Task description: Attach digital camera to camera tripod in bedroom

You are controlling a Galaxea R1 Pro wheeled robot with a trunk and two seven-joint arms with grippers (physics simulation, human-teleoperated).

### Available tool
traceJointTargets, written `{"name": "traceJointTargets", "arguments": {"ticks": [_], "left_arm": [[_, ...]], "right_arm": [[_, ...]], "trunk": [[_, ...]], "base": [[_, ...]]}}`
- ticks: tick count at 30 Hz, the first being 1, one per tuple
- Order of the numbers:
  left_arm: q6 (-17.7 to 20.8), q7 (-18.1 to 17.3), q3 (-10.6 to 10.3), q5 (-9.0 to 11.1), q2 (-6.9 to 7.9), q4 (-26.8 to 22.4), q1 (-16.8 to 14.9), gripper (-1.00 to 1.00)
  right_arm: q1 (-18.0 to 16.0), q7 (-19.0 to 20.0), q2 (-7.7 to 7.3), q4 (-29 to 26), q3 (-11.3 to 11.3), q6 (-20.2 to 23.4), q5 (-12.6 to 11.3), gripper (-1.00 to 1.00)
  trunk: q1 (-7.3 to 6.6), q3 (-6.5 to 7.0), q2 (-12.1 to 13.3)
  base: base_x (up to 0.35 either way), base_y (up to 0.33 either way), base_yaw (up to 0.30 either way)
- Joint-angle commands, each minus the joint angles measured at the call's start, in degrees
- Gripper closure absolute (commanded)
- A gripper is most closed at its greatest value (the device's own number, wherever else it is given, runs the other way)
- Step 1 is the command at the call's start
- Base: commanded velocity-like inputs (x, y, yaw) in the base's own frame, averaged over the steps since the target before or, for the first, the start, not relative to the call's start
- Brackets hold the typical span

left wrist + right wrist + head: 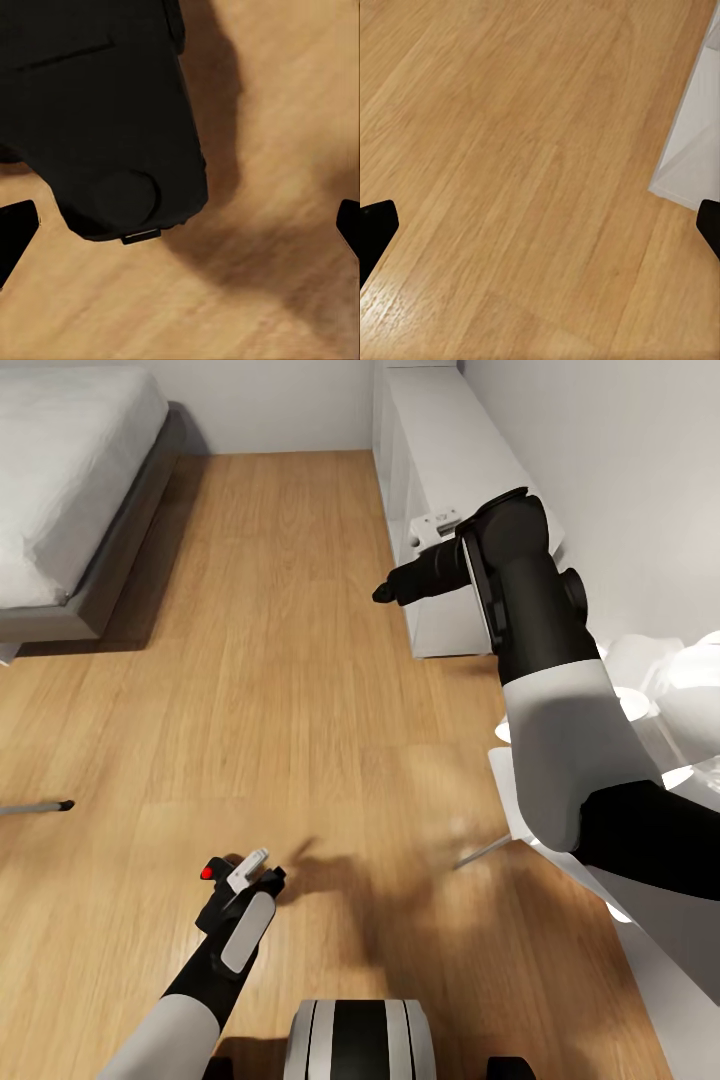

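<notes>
Head view: left tool (243, 882) low, forward.

1. We see a light wood floor (280, 690) with plank grain.
2. The digital camera (97, 112) is black, its button (208, 872) red.
3. The bed (60, 460) is white, grey-framed.
4. The shelf (440, 460) is white.

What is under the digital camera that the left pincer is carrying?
Under the digital camera lies bare light wood floor, with the camera's dark shadow on it. The floor directly behind the camera body is covered, so it cannot be seen. The left pincer holds the camera above the floor.
</notes>
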Motion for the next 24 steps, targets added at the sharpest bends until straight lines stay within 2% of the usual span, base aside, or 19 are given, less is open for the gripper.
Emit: {"name": "traceJointTargets", "arguments": {"ticks": [1,6,16,24], "left_arm": [[-0.3,0.4,-0.1,0.3,0.02,-0.1,0.0,-1.00],[-2.5,1.2,0.0,0.6,0.00,0.3,0.0,-1.00],[-2.9,3.3,0.0,0.6,0.00,1.4,0.0,-1.00],[-2.9,3.5,0.1,0.6,-0.03,1.5,0.0,-1.00]], "right_arm": [[0.0,0.5,0.01,0.0,0.0,0.1,0.6,-1.00],[0.0,0.5,0.01,0.0,0.0,0.1,0.6,-1.00],[0.0,0.5,0.01,-0.6,0.1,0.1,0.7,-1.00],[0.0,0.5,0.01,-1.3,0.1,0.1,0.7,-1.00]], "trunk": [[-0.01,-0.04,0.0],[-0.01,-0.04,0.0],[-0.01,-0.04,0.0],[-0.01,-0.04,0.0]], "base": [[0.000,0.000,0.000],[0.000,0.000,0.000],[0.000,0.000,0.000],[0.000,0.000,0.000]]}}
